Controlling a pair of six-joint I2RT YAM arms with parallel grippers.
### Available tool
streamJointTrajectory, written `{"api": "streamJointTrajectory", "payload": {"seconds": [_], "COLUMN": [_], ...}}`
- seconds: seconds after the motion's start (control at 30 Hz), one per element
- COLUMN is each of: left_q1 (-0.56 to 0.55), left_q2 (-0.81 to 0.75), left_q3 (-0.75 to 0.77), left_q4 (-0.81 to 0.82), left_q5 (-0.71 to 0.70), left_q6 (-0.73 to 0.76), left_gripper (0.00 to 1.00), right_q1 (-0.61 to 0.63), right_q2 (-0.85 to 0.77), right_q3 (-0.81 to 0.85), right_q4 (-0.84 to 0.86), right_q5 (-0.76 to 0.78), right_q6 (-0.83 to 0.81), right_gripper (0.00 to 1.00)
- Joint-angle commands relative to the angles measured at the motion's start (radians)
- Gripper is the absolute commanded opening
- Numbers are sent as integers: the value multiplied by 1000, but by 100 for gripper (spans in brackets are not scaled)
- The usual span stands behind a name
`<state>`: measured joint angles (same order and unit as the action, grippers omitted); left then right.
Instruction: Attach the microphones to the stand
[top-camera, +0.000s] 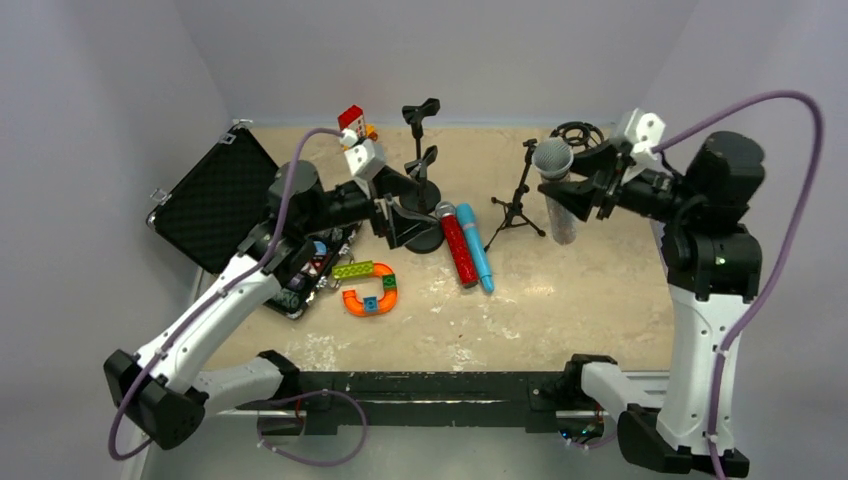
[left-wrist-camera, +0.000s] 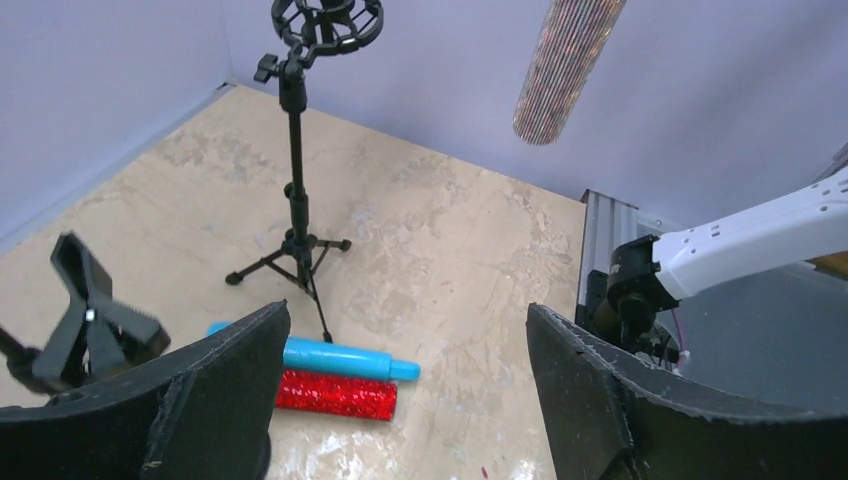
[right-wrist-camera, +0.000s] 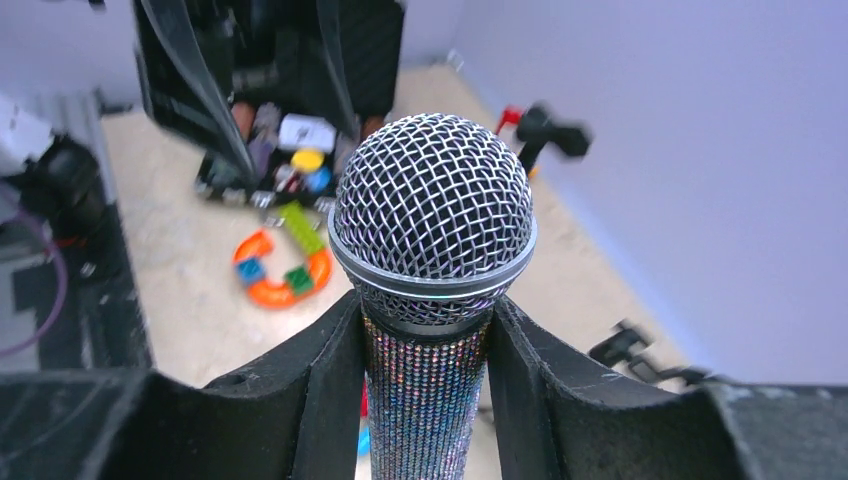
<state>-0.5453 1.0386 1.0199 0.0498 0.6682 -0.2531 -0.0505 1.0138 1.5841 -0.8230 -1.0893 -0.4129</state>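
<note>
Work surface is a beige, marble-patterned tabletop (top-camera: 580, 300) with paler scuffed patches toward its near edge. It's boxed in on three sides by plain matte lavender-grey panels: left wall (top-camera: 90, 120), back wall (top-camera: 430, 50) meeting the far edge, and right wall (top-camera: 760, 50). A black metal rail (top-camera: 430, 385) runs along the near edge, a ribbed silver aluminium profile (left-wrist-camera: 600, 230) stands at the right edge, and the lighting is even and diffuse with soft, short shadows.

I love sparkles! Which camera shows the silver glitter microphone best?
Right wrist view: the silver glitter microphone fills it, mesh head sharp, in the right gripper. Top view shows it small and far away; left wrist shows only its bottom end.
</note>
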Motion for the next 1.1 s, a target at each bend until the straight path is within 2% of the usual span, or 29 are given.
{"api": "streamJointTrajectory", "payload": {"seconds": [0.0, 0.2, 0.37, 0.47, 0.6, 0.8, 1.07], "left_q1": [-73, -143, -187, -200, -204, -212, -220], "left_q2": [179, 437, 637, 739, 863, 1024, 1104], "left_q3": [185, 397, 558, 624, 706, 856, 902], "left_q4": [-93, -79, -18, 40, 109, 105, 129], "left_q5": [-50, -99, -180, -224, -237, -242, -205], "left_q6": [138, 188, 230, 246, 249, 280, 262], "left_gripper": [91, 86, 82, 80, 73, 68, 63], "right_q1": [-24, -27, -42, -51, -56, -60, -59], "right_q2": [29, 145, 253, 306, 356, 400, 448], "right_q3": [184, 314, 382, 424, 446, 406, 379], "right_q4": [281, 471, 562, 593, 615, 664, 675], "right_q5": [67, 426, 589, 623, 640, 646, 657], "right_q6": [318, 470, 514, 532, 537, 543, 530], "right_gripper": [0, 0, 0, 0, 0, 0, 0]}}
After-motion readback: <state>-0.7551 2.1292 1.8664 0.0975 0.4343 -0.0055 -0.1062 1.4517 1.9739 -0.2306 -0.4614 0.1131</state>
